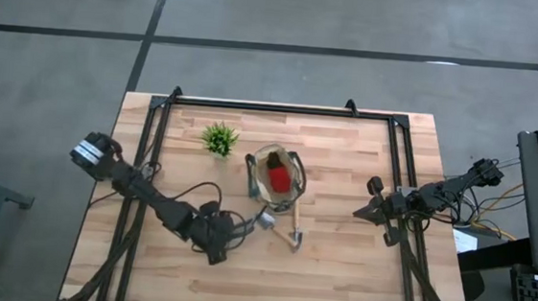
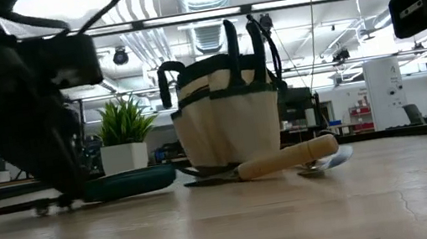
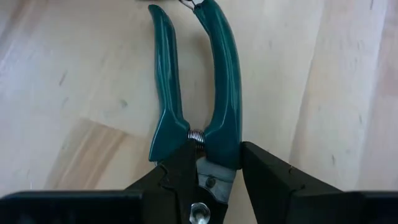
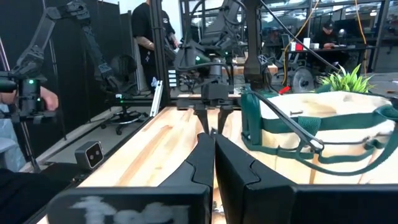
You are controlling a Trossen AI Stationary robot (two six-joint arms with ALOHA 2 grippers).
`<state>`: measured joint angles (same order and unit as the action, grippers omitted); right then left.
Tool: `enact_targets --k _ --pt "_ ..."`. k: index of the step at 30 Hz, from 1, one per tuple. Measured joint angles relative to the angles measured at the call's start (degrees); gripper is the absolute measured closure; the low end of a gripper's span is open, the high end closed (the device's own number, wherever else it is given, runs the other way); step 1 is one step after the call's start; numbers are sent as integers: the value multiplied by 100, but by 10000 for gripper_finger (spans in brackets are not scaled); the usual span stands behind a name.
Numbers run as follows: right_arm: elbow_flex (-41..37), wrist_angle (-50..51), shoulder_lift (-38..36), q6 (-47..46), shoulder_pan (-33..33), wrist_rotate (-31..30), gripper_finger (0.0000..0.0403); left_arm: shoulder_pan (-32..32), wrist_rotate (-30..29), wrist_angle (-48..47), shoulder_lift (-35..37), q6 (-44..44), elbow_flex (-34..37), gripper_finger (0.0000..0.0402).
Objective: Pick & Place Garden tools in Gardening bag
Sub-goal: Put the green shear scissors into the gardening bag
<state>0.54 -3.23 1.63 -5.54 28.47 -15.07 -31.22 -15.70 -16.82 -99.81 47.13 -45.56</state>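
pruning shears (image 3: 199,106) between left gripper (image 3: 214,186) fingers (flat)

No text, label, brand, number or sign can be read anywhere in these views.

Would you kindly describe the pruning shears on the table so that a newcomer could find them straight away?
Start at the tan gardening bag in the middle of the wooden table. Just to its front left, the left pincer straddles the pruning shears at their pivot. They lie flat, and their teal handles set them apart from the wooden-handled trowel beside the bag.
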Motion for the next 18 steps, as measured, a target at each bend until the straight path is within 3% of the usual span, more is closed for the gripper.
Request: enact_targets --k 9,14,18 --pt "-1 0 0 0 -2 0 394 -560 451 -568 66 556 -28 276" --pt "0 -2 2 0 -2 -2 394 -728 812 -1025 461 905 18 276" --pt "-1 0 2 0 -2 0 394 -732 413 -970 1134 1228 25 275"
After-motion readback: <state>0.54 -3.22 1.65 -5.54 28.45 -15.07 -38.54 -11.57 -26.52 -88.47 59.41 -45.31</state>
